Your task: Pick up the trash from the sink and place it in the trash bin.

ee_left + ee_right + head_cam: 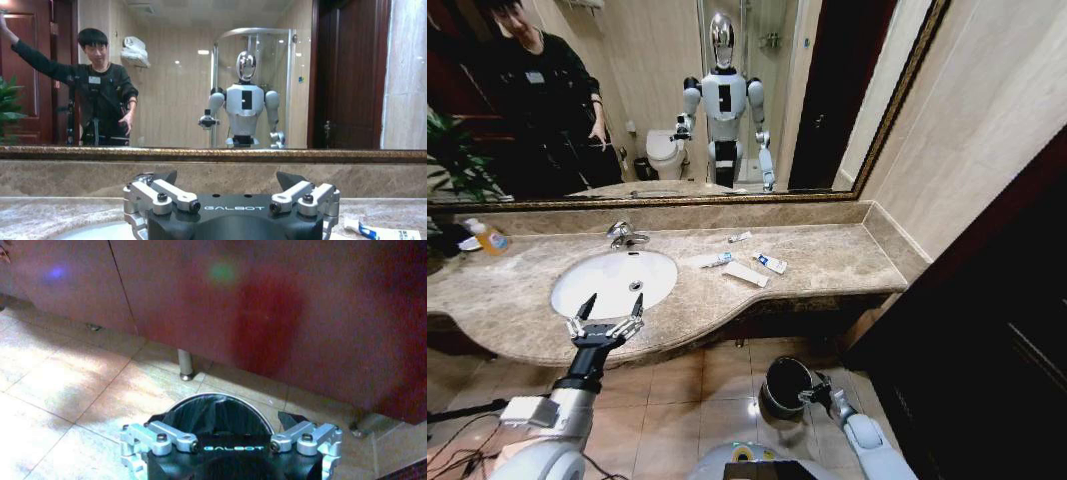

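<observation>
Where left gripper gapes over sink edge, right gripper over trash bin rim.

Right claw at six o'clock, dark body marked GALBOT, silver knuckles at either side, dark fingertips spread wide apart with nothing between them. Directly past the claw, the trash bin: round, black-lined, thin shiny rim, mouth open toward the camera, standing on the tiled floor. Beige tiles with grout lines from nine o'clock down to seven, a pale glare patch across them. Dark reddish cabinet front from ten o'clock round to three, raised off the floor on a short metal leg at about twelve o'clock from the bin, a second leg at about four.
</observation>
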Motion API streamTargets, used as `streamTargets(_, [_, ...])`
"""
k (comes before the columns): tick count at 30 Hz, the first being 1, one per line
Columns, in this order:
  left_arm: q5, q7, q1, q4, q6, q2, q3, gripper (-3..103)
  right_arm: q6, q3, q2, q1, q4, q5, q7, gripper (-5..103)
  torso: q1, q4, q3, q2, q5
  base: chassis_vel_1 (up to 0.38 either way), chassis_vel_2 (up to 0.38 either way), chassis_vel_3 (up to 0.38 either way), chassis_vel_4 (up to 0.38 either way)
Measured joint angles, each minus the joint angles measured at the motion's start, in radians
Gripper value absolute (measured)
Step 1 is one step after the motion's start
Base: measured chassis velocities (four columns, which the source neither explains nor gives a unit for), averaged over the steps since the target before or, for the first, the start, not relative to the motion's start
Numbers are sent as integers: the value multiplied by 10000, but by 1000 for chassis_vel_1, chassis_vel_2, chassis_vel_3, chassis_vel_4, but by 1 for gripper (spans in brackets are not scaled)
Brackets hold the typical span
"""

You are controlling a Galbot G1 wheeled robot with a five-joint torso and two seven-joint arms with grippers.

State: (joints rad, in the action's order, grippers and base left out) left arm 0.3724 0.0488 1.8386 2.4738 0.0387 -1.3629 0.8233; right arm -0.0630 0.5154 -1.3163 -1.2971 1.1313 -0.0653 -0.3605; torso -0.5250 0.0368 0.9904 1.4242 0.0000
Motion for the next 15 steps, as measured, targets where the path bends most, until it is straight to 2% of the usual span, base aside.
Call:
streamTargets(9, [0,0,0,0,0,0,0,100,99,-12,0,-128,224,232,-4,100,0,0,0,0,0,0,0,0,0])
streamTargets(15, [0,0,0,0,0,0,0,100,155,-165,562,-643,1230,1569,-5,100,0,0,0,0,0,0,0,0,0])
